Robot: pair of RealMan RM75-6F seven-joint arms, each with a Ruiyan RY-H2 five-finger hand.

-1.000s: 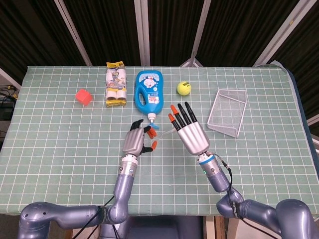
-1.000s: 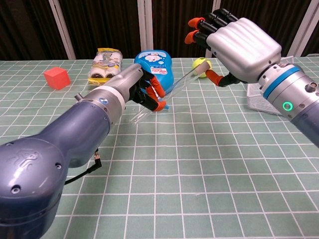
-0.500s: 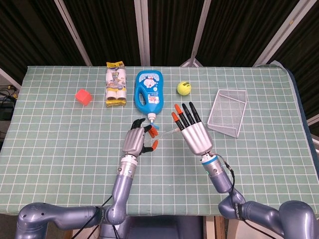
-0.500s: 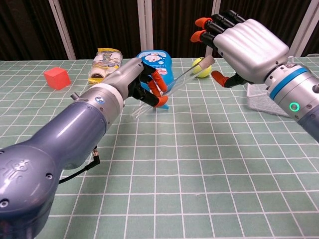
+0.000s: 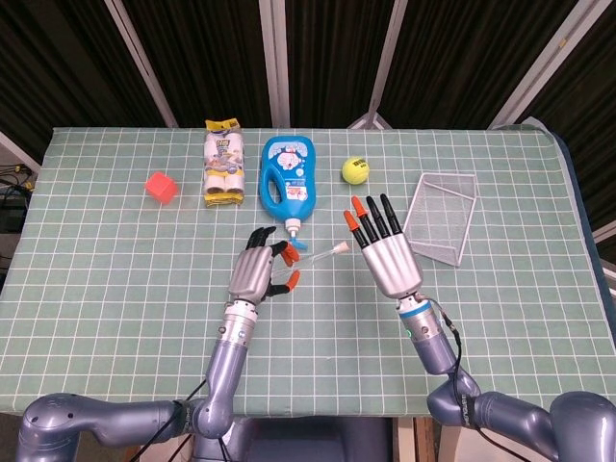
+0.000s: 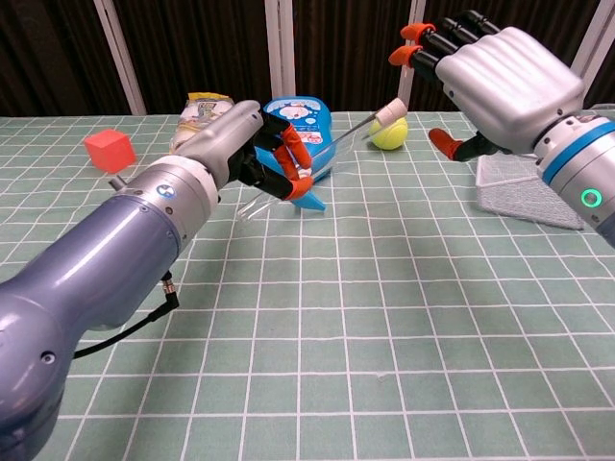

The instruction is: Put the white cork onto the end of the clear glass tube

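Left hand point(image 6: 252, 152) fingers clamped on clear glass tube point(image 6: 332, 156), held tilted above worktop point(image 5: 115, 269) | white cork point(image 6: 389, 112) seated on tube's raised end | right hand point(image 6: 500, 77) fingers apart, beside cork | blue bottle point(image 5: 288, 177) label unreadable

Along the far side of the bench point(image 5: 115, 289) lie a red cube point(image 5: 161, 187), a yellow pack of white rolls, a blue bottle point(image 5: 288, 176), a tennis ball point(image 5: 355, 170) and a wire basket point(image 5: 441, 218).
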